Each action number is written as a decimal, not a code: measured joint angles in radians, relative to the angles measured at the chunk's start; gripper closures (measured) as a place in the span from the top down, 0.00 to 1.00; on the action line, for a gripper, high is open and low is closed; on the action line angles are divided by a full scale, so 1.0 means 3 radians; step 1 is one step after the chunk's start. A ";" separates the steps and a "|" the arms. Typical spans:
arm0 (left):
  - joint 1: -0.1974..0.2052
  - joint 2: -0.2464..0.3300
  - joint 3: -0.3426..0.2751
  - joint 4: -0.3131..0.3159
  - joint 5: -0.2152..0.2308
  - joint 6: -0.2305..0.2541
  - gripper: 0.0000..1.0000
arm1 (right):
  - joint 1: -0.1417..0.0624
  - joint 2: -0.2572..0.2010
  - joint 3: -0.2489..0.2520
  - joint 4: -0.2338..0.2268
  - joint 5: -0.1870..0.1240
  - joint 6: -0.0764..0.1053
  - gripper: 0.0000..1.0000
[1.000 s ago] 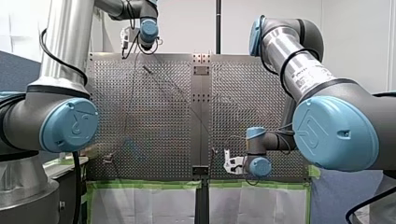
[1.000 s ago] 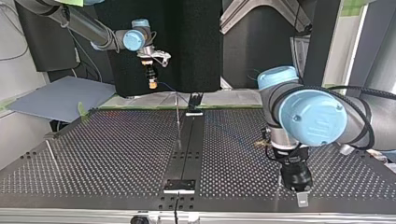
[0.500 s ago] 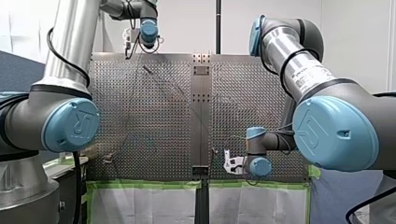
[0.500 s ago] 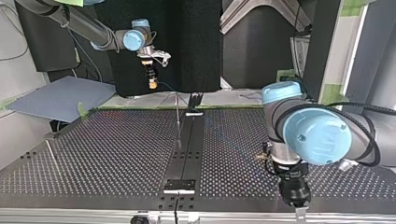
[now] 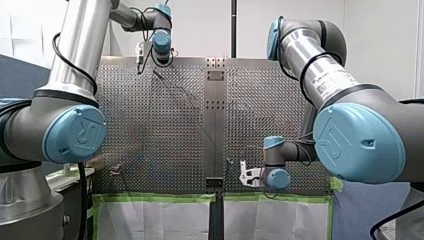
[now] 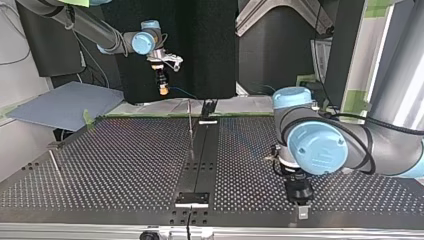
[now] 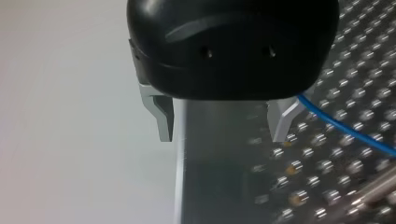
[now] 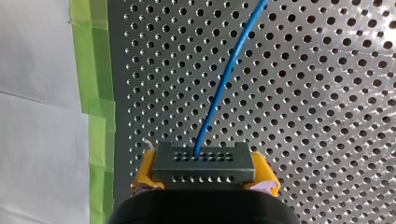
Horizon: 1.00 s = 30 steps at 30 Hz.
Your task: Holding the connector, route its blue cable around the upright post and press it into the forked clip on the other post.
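Observation:
My right gripper has yellow pads shut on a dark grey connector. A blue cable runs from the connector over the perforated plate. In the top view this gripper hangs above the table's far edge, at the left. A thin upright post stands mid-table, with a forked clip behind it. My left gripper, black with metal fingers, is open and holds nothing. The blue cable passes beside one finger. In the top view it points down near the table's near edge.
A dark centre rail runs across the perforated table. Another thin rod stands at the top view's left. Green tape and white sheeting border the plate under my right gripper.
My left arm has shifted towards the top view's left and slightly away from the near edge. My right arm and the connector have stayed put.

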 joint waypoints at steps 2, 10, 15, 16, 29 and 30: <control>-0.0011 -0.0001 -0.0026 -0.0023 0.0005 -0.0011 0.99 | 0.0000 0.0000 -0.0001 0.0000 0.0000 -0.0002 0.00; -0.0070 -0.0003 -0.0052 -0.0178 -0.0107 -0.0184 0.99 | 0.0000 0.0001 0.0001 0.0003 0.0000 -0.0008 0.00; -0.0122 -0.0028 -0.0052 -0.0201 -0.0207 -0.0238 0.99 | 0.0000 0.0000 0.0001 0.0001 0.0000 -0.0008 0.00; -0.0133 -0.0042 -0.0052 -0.0202 -0.0218 -0.0242 0.99 | 0.0000 0.0001 0.0001 -0.0001 0.0000 -0.0007 0.00; -0.0208 -0.0150 -0.0052 -0.0077 -0.0280 -0.0355 0.99 | 0.0000 0.0001 0.0002 -0.0005 0.0000 -0.0012 0.00; -0.0198 -0.0149 -0.0051 -0.0074 -0.0281 -0.0380 0.99 | 0.0000 0.0001 0.0002 -0.0005 0.0000 -0.0014 0.00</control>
